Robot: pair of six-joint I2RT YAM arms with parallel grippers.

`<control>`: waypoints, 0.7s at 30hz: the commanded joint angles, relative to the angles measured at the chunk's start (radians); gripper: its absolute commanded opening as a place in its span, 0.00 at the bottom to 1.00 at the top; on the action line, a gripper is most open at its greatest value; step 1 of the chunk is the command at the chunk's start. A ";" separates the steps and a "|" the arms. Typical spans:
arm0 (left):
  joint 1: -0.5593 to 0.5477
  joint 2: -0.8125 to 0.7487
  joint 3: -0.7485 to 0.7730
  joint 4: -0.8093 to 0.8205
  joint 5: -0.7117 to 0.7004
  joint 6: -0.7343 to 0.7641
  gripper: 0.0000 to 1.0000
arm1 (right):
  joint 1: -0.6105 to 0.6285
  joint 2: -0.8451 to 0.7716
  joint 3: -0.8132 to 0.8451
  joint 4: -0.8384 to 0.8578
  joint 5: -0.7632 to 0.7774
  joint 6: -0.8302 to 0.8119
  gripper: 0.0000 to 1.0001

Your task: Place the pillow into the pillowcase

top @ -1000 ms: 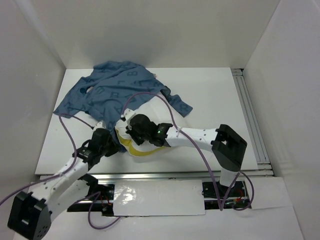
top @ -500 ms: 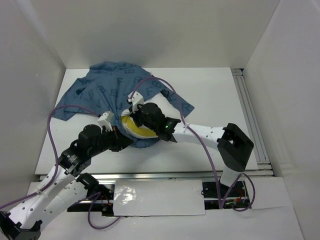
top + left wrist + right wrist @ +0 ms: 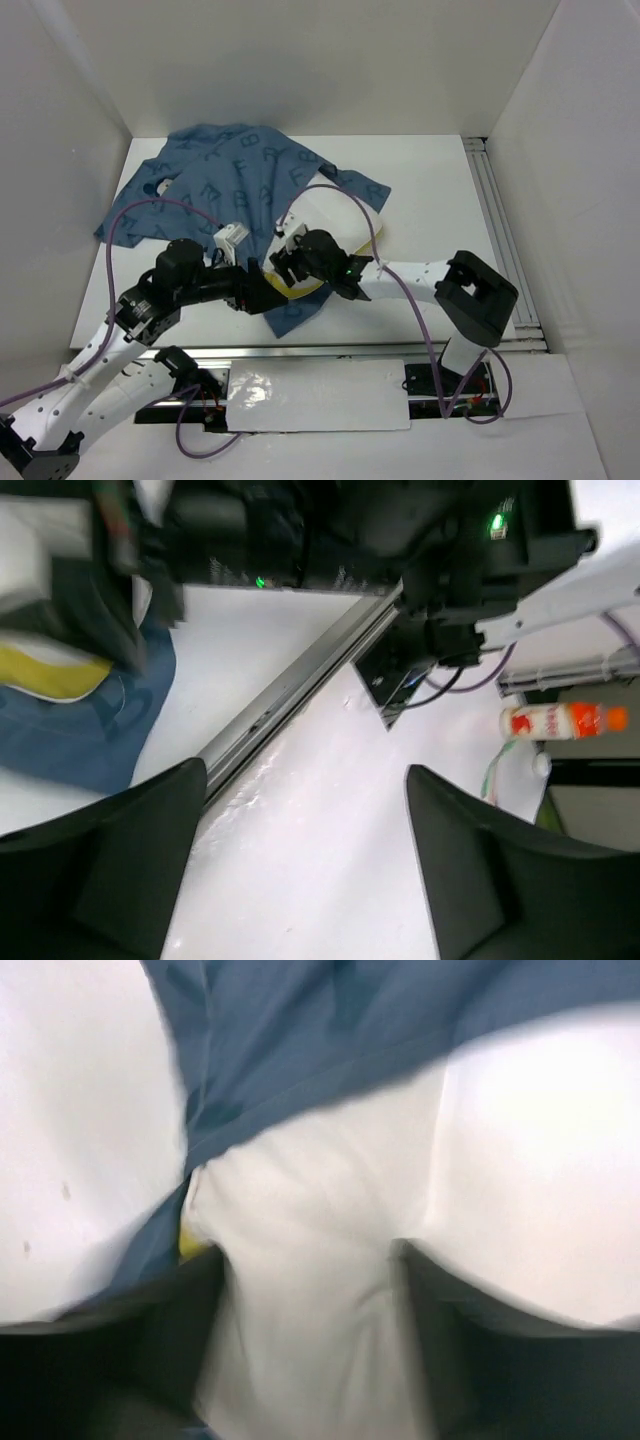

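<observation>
Near the front edge of the tabletop [image 3: 430, 200], the left gripper [image 3: 305, 780] is hovering with its fingers spread apart. Just beyond, the right gripper [image 3: 308, 1260] is opening at the pillow [image 3: 325, 215], which is lying partly covered by the pillowcase [image 3: 230, 175] spreading far-left.

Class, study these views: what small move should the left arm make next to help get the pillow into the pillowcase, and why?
Probably swing the left gripper toward the pillowcase hem beside the pillow and grasp it. It hangs open and empty, facing the near edge of the table, while the right gripper seems to be opening at the pillow, much of it bare.
</observation>
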 commanded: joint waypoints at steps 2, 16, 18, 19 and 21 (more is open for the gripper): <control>-0.003 0.057 0.084 -0.010 -0.005 0.059 0.98 | -0.026 -0.192 -0.097 -0.184 0.046 0.072 1.00; -0.050 0.788 0.655 -0.094 -0.666 0.160 0.99 | -0.272 -0.578 -0.134 -0.445 0.129 0.205 1.00; -0.066 0.997 0.795 -0.137 -0.741 0.211 0.99 | -0.395 -0.532 -0.076 -0.456 0.069 0.173 1.00; -0.075 1.066 0.860 -0.149 -0.823 0.255 0.99 | -0.439 -0.509 -0.060 -0.439 0.045 0.160 1.00; -0.075 1.193 1.041 -0.160 -0.855 0.326 0.99 | -0.568 -0.447 -0.037 -0.358 -0.096 0.137 1.00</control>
